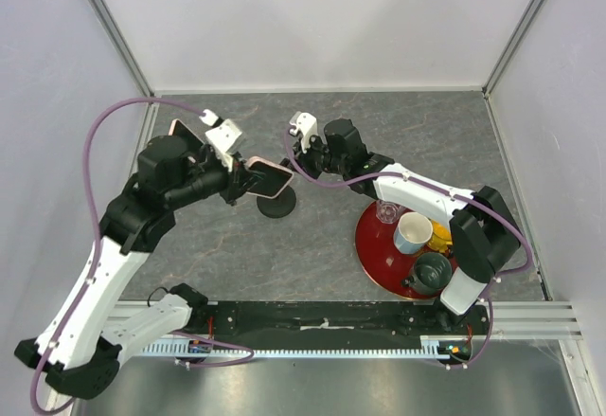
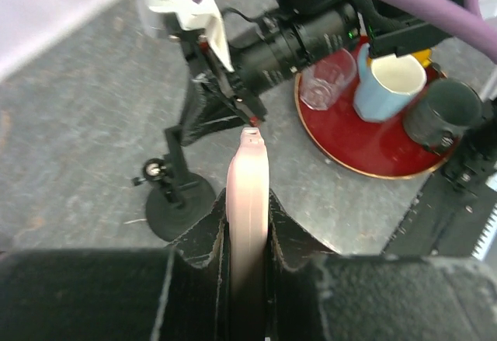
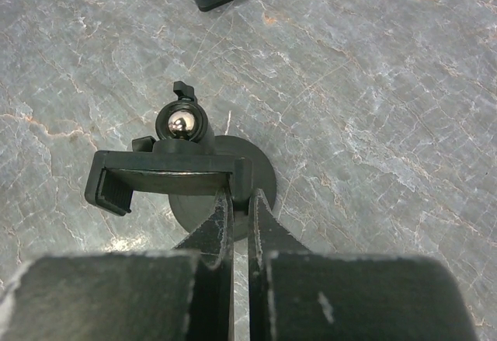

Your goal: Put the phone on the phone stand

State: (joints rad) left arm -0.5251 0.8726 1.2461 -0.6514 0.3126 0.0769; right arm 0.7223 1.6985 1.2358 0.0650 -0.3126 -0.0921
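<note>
On the left, a pink phone [image 2: 248, 162] is being gripped edge-on by the left end effector [image 2: 248, 205], its fingers clamped against the phone's two faces. The phone is being held off the grey marbled desk [image 1: 398, 132], just beside the black phone stand [image 3: 180, 172]. The stand's disc base is being borne by the desk, while its cradle's edge is being pinched by the right end effector [image 3: 239, 201]. Farther right, a clear glass [image 1: 386, 211], a blue-and-white cup [image 1: 413, 231] and a dark mug [image 1: 429, 272] are being carried on a red tray [image 1: 374, 245].
</note>
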